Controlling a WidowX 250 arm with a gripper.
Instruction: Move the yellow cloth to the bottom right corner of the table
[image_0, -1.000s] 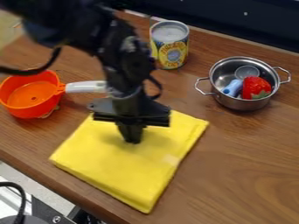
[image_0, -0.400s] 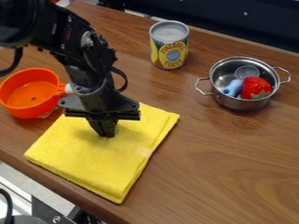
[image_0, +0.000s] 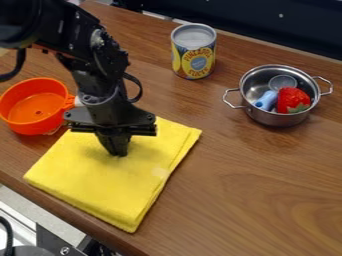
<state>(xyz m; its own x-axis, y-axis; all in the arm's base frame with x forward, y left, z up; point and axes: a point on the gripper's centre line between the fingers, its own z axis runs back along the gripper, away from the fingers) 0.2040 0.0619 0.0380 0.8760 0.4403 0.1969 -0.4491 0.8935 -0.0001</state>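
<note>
you have the wooden table (image_0: 267, 190) running off toward the lower right of the view, where this cloth probably needs to go. the folded yellow cloth (image_0: 90, 182) lies at the lower left, near the table's front edge. your black two-finger gripper (image_0: 116, 153) is on its far half, so most of the cloth lies below the jaws in view, toward that edge. the jaws are closed together; you can't tell whether they pinch a fold or only press on it
</note>
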